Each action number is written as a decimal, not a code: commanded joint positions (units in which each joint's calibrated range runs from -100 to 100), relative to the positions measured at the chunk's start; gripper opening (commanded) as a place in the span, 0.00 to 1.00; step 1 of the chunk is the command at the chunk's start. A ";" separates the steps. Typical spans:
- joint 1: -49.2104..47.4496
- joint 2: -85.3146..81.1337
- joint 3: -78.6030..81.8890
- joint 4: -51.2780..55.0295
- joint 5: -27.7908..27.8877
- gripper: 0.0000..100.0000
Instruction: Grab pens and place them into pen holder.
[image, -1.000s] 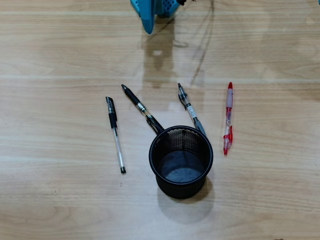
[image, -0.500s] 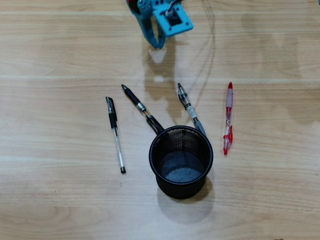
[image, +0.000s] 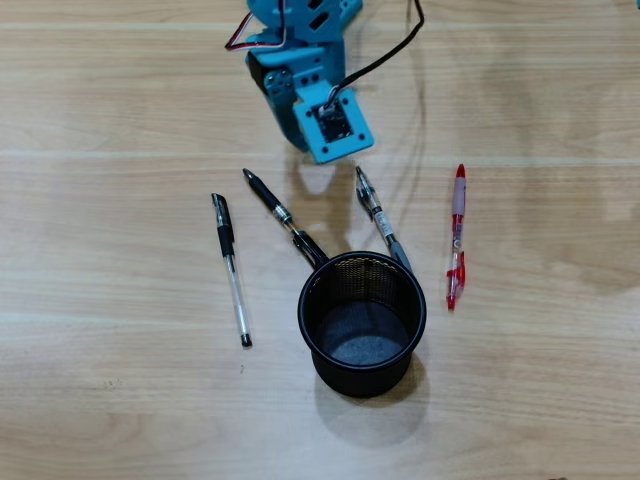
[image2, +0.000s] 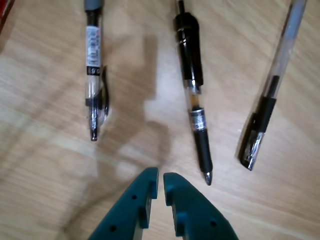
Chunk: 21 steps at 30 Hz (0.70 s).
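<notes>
The pen holder (image: 361, 379), a black mesh cup, stands upright on the wooden table in the overhead view. Three black pens lie above and left of it: one at the left (image: 230, 268), one slanting to the cup's rim (image: 283, 216), one right of that (image: 380, 220). The red pen (image: 457, 235) lies to the cup's right. My teal gripper (image: 312, 155) hovers above the gap between the two inner pens. In the wrist view the gripper (image2: 161, 176) is shut and empty, just short of the middle pen (image2: 195, 100). The other black pens (image2: 94, 75) (image2: 270, 95) lie on either side.
Red and black cables (image: 385, 55) trail from the arm at the top of the overhead view. Bare wooden table surrounds the pens and the cup.
The arm has come down from the top edge toward the pens over the last second. Pens and cup have not moved.
</notes>
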 joint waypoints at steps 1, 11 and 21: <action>3.15 5.09 -9.45 3.01 0.09 0.02; 11.59 22.98 -36.66 21.43 0.75 0.02; 16.95 29.79 -48.74 24.71 1.71 0.02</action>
